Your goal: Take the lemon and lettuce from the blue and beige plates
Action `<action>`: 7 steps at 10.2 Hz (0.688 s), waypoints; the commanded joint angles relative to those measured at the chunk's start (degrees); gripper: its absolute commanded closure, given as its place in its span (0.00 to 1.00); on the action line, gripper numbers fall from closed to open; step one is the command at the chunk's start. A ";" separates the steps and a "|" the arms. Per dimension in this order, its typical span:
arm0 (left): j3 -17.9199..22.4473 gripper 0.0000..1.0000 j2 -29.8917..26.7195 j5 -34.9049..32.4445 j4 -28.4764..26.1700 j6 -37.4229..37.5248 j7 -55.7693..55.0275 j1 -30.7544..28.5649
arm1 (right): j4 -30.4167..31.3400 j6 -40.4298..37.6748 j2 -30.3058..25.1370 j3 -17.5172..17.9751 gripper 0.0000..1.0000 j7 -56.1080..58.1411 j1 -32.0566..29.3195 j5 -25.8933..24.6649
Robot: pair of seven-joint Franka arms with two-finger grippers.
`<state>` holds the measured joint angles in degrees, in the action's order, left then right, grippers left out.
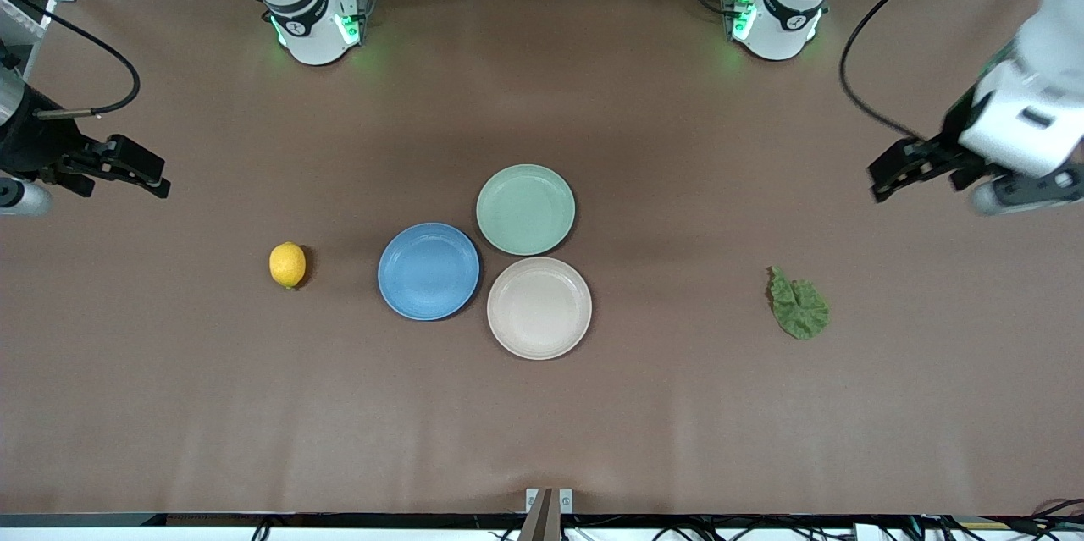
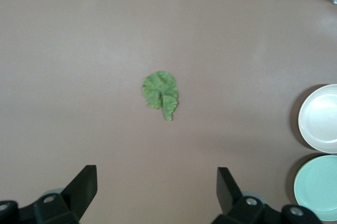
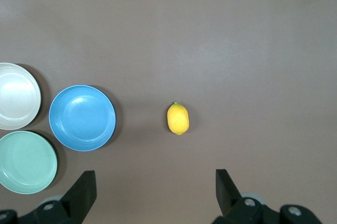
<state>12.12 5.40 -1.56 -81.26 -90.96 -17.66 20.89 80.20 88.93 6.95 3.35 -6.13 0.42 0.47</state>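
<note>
Beige plate [image 1: 539, 307]: nearest the camera, mid-surface, bare; touching or nearly touching the blue plate [image 1: 428, 271] and the mint plate [image 1: 525, 209].
Lemon [image 1: 287, 264]: on the surface itself, beside the blue plate toward the right arm's end, not on any plate.
Lettuce [image 1: 799, 304]: flat on the surface, well toward the left arm's end.
Right gripper [image 1: 140, 171]: waits at its end's edge, fingers spread, holding nothing.
Left gripper [image 1: 908, 168]: at its own end's edge, fingers apart, empty.
Judgement: both items look already taken off, probably.
Surface [image 1: 542, 422]: brown matte cover; cables and crates along the arms' edge.
</note>
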 commanded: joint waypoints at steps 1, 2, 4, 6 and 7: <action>0.10 0.00 -1.79 0.33 -1.35 0.25 1.40 -1.28 | 1.00 -1.04 -0.45 0.17 0.00 0.15 -1.20 1.03; 0.01 0.00 -2.41 0.33 -1.35 0.26 2.97 -2.94 | 1.01 -3.91 -0.44 0.17 0.00 0.24 -1.47 0.77; -0.60 0.00 -2.59 1.03 -1.18 0.17 4.83 -5.23 | 0.92 -4.82 -0.44 0.17 0.00 0.07 -1.30 0.33; -5.76 0.00 -3.11 0.86 -1.27 0.17 4.92 -10.74 | 0.92 -4.82 -0.44 0.17 0.00 -0.02 -1.38 0.06; -9.79 0.00 -2.94 0.68 -1.27 0.17 4.83 -14.43 | 0.83 -4.82 -0.44 0.17 0.00 -0.02 -1.30 -0.81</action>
<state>7.29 3.72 -1.56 -81.50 -90.90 -13.85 11.31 80.68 84.45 7.03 3.18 -6.11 -0.41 0.28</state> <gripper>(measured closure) 0.000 0.000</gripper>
